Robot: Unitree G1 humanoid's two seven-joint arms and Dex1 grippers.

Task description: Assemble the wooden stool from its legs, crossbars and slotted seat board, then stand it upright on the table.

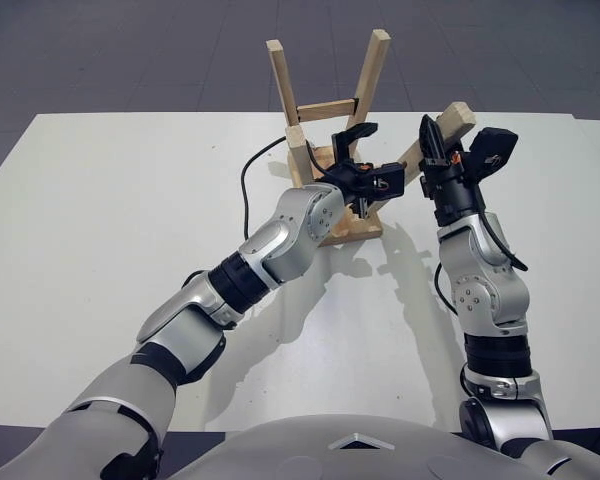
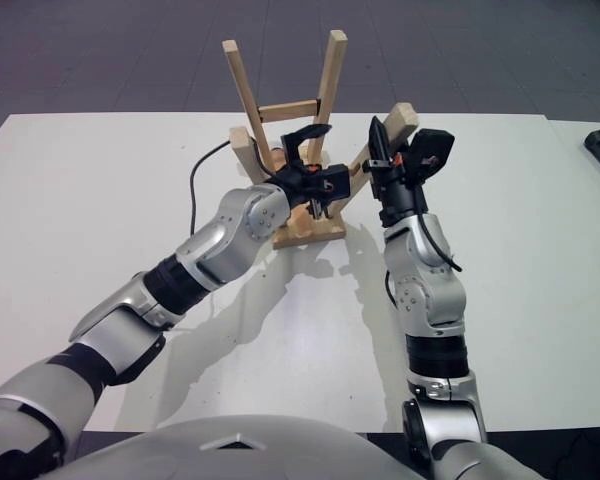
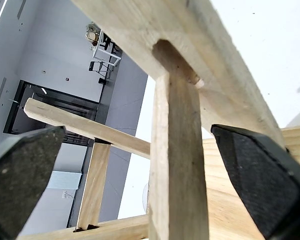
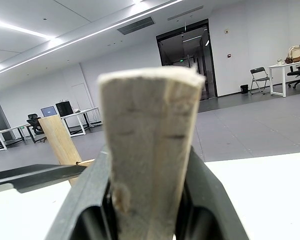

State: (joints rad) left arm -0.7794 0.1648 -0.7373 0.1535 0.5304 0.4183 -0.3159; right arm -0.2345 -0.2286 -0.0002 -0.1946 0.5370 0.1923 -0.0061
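In the head views, the white table (image 1: 110, 200) takes up the lower and middle frame. At centre, the left end effector (image 1: 360, 165) is released. In the left wrist view its pads (image 3: 260, 170) stand apart on either side of a wooden bar (image 3: 175, 165) that enters a slot, with a gap on each side. Just right of centre, the right end effector (image 1: 435, 140) is clenched on a slanting leg (image 1: 452, 122), and the right wrist view shows that leg wedged tight between the fingers.

The stool (image 1: 330, 110) sits at upper centre, inverted and tilted. Its seat board (image 1: 358, 228) is down on the table and its legs point up, with a crossbar (image 1: 325, 108) joining the far pair.

The parts look joined, so the step in hand is probably seating the last leg or readying the flip. The next move likely needs the left end effector to close on the frame. Both arms would then turn the stool together, so that no joint is pulled loose.

A black cable (image 1: 248, 175) loops from the left arm just left of the stool and could snag. Beyond the table's far edge lies grey floor (image 1: 130, 50).
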